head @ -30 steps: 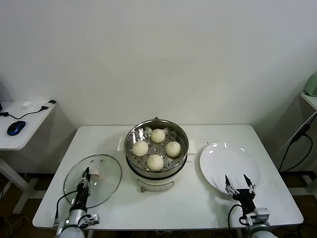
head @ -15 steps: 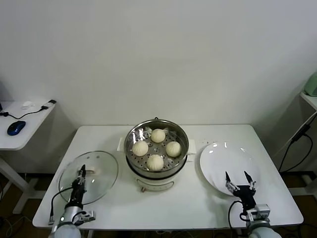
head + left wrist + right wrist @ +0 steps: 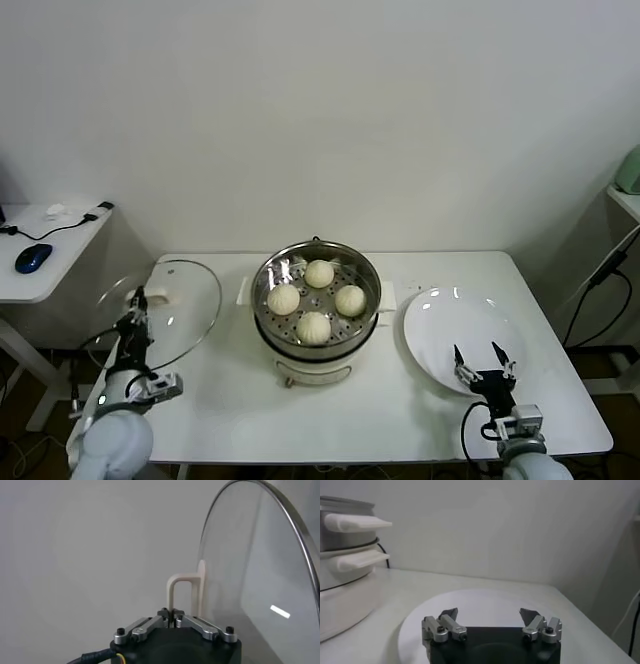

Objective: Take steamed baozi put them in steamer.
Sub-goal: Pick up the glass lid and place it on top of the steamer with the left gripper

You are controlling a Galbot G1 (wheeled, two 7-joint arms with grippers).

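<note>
The steamer (image 3: 372,278), a shiny steel pot on a cream base, stands mid-table with several cream-white steamed baozi (image 3: 313,327) on its perforated tray. My left gripper (image 3: 138,301) is shut on the white handle (image 3: 182,582) of the glass lid (image 3: 186,308). It holds the lid roughly level, off the table, left of the steamer. In the left wrist view the jaws (image 3: 173,614) pinch the handle's leg, with the lid pane (image 3: 260,570) beside it. My right gripper (image 3: 478,359) hangs open and empty over the near edge of the white plate (image 3: 450,318), fingers apart (image 3: 489,614).
The steamer's side handles (image 3: 355,522) stick out toward the plate (image 3: 480,600). A small side table with a blue mouse (image 3: 32,257) stands to the far left, close to the raised lid. Cables hang at the far right (image 3: 600,285).
My left gripper has closed on the lid's handle, lifted the lid off the table, and carried it left and up, keeping it roughly level. The right gripper has barely moved.
</note>
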